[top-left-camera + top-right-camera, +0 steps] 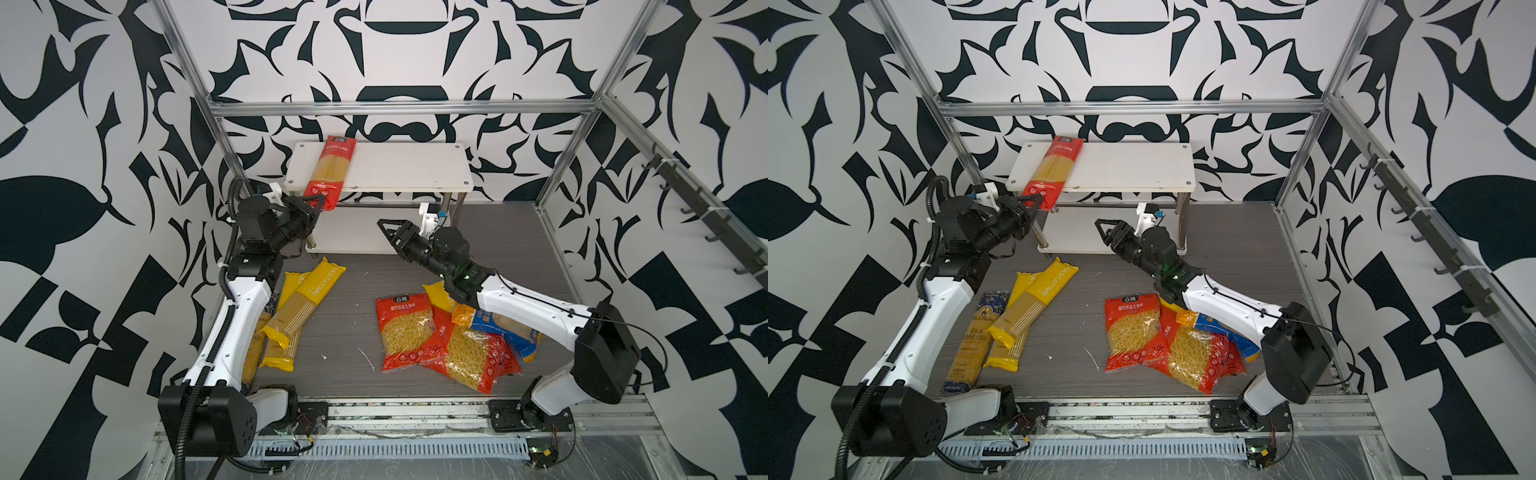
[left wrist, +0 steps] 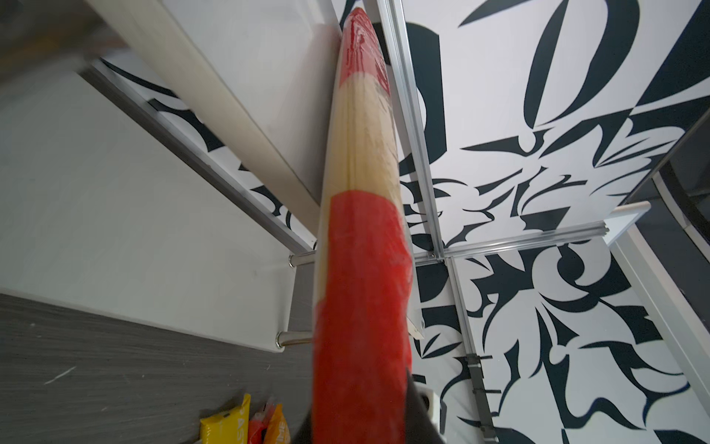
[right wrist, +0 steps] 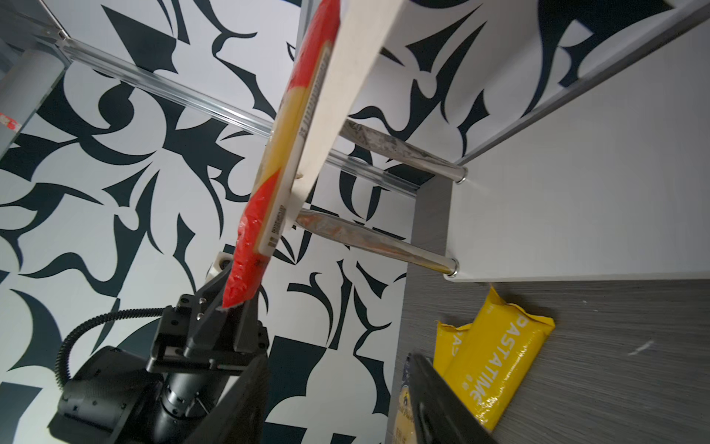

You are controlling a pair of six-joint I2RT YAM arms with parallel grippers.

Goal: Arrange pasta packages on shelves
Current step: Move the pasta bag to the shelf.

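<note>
Spaghetti pack [image 1: 332, 170]: red ends, pale yellow middle.
Rack boards [image 1: 399, 166]: white.
Rack legs [image 3: 384, 241]: chrome.
PASTATIME packs [image 1: 309, 297]: yellow, white lettering.
Fusilli bags [image 1: 405, 332]: red, yellow pasta showing.
Tabletop [image 1: 345, 316]: dark grey woodgrain.
Walls [image 1: 83, 166]: black-and-white ornamental pattern.

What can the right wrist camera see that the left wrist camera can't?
Only the right wrist view: the left gripper pinching the end of the red spaghetti pack, the pack's barcode, and the word PASTATIME readable on a yellow pack.
Only the left wrist view: red and orange bag tips beside a yellow bag.
Both: the red spaghetti pack sticking out past the top board's edge, the white shelves, chrome legs and the grey table.
</note>
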